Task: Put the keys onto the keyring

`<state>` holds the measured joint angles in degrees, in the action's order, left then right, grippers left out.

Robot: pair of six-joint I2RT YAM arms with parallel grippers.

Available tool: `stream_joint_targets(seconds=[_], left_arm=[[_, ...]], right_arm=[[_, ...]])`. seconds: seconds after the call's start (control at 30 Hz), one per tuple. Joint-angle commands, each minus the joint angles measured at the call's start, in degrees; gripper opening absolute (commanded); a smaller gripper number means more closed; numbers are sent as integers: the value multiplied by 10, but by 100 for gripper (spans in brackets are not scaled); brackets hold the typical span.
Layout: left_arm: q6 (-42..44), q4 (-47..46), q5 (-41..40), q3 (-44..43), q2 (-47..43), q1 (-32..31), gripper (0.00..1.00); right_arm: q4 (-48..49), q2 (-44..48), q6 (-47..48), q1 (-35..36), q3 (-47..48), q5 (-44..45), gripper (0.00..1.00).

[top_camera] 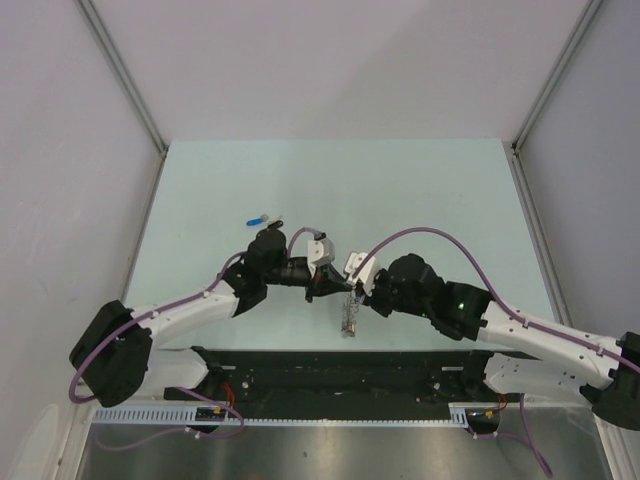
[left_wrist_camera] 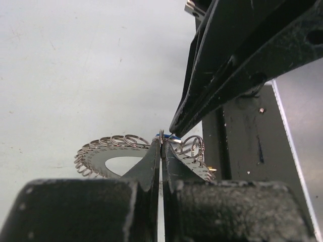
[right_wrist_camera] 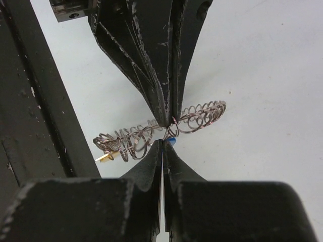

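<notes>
The keyring point(left_wrist_camera: 101, 154), a flat silver ring fringed with wire loops, hangs well above the table between both arms; the top view shows the keyring point(top_camera: 350, 318) below the two wrists. My left gripper point(left_wrist_camera: 161, 140) is shut on one of its wire loops at the rim. My right gripper point(right_wrist_camera: 163, 142) is shut too, tip to tip with the left fingers point(right_wrist_camera: 166, 101), and a blue key head point(right_wrist_camera: 172, 141) shows at its tips, against the pinched loop. A brass-coloured key point(right_wrist_camera: 106, 158) hangs from the ring's far loops. Another blue key point(top_camera: 262, 219) lies on the table.
The pale green table point(top_camera: 420, 190) stretches away behind the arms, with white walls on three sides. A black rail point(top_camera: 340, 365) runs along the near edge, just under the hanging ring. The right arm's fingers point(left_wrist_camera: 227, 75) fill the upper right of the left wrist view.
</notes>
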<state>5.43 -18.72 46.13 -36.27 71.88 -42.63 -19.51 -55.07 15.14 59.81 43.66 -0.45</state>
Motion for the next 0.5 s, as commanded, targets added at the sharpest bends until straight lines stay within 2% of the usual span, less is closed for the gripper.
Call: stream_joint_targets(seconds=[0.0, 0.2, 0.47], left_arm=[[-85, -143, -4, 17, -44, -3, 0], [-154, -241, -10, 59, -56, -3, 0], [-257, -458, -26, 128, -39, -3, 0]], right_arm=[[10, -1, -3, 18, 4, 26, 0], [46, 24, -21, 21, -18, 32, 0], [128, 64, -49, 20, -71, 30, 0]])
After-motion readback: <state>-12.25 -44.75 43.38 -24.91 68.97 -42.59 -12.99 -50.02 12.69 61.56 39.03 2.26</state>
